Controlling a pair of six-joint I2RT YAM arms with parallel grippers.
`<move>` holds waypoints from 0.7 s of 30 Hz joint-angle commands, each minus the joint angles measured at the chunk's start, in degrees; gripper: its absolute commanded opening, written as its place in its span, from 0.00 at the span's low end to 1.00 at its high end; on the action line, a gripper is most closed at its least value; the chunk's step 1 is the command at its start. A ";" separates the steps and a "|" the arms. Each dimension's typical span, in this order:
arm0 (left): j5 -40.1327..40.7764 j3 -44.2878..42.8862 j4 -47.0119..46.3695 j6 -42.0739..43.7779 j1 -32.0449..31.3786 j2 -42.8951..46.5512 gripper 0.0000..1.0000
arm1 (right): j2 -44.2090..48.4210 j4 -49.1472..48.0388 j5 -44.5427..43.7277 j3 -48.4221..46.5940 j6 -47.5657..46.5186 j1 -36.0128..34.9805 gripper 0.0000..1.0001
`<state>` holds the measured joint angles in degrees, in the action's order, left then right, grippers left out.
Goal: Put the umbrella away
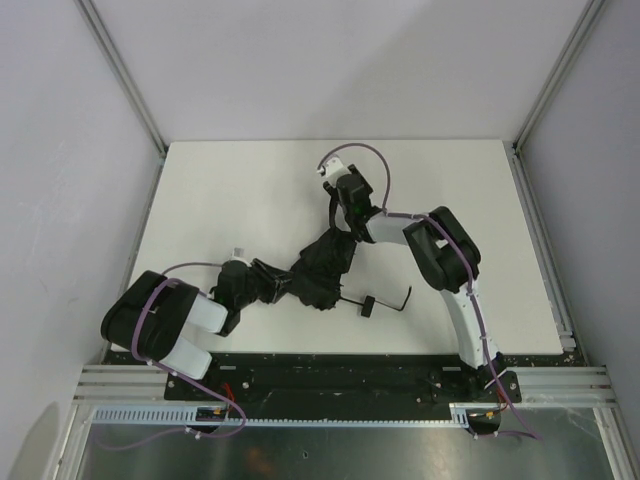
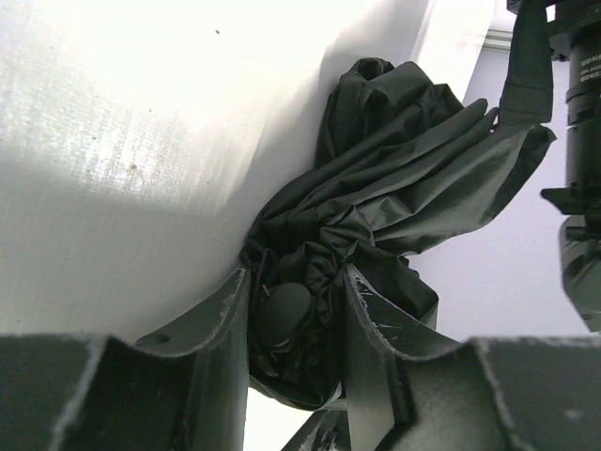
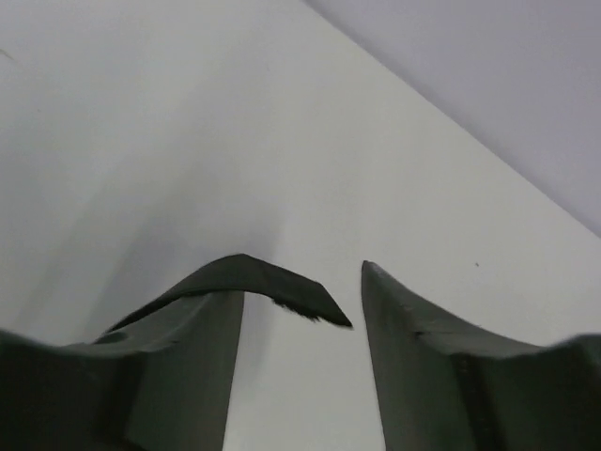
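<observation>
The umbrella (image 1: 320, 268) lies folded and crumpled at mid-table, a black bundle of fabric (image 2: 404, 150) with its thin shaft (image 1: 388, 307) sticking out to the right. My left gripper (image 1: 262, 282) comes in from the left and is shut on the bundle's near end (image 2: 296, 272), fabric packed between both fingers. My right gripper (image 1: 337, 212) hangs just behind the bundle. Its jaws stand apart (image 3: 300, 277), and the tip of the umbrella's black strap (image 3: 258, 274) lies draped over the left finger, not pinched.
The white table (image 1: 230, 190) stretches on all sides of the bundle. Grey walls with metal corner posts (image 1: 120, 75) close it in at the left, back and right. The arm bases sit on the black rail (image 1: 330, 375) at the near edge.
</observation>
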<state>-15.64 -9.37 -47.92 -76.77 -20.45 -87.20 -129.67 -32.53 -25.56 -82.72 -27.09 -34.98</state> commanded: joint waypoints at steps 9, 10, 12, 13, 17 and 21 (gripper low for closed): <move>0.68 1.85 8.58 0.55 -0.05 0.12 0.00 | 8.91 62.74 8.11 -13.47 36.14 9.84 0.71; 0.60 1.83 8.61 0.56 -0.04 0.20 0.00 | 10.36 64.25 10.42 -12.93 38.43 11.56 0.71; 0.65 1.92 8.67 0.52 -0.03 0.26 0.00 | 13.64 65.80 12.70 -11.66 43.35 14.67 0.72; 0.67 2.00 8.74 0.55 -0.08 0.35 0.00 | 15.49 65.86 13.77 -10.79 46.56 15.64 0.72; 0.58 1.98 8.90 0.34 -0.03 0.46 0.00 | 22.54 60.11 21.89 -6.32 58.97 16.78 0.93; 0.44 1.59 9.13 0.19 -0.08 0.05 0.00 | 20.87 57.42 29.32 -7.60 72.37 13.87 0.99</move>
<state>-15.70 -9.30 -46.72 -78.13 -20.45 -86.54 -109.62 28.49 -7.51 -89.17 27.55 -16.58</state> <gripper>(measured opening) 0.395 0.977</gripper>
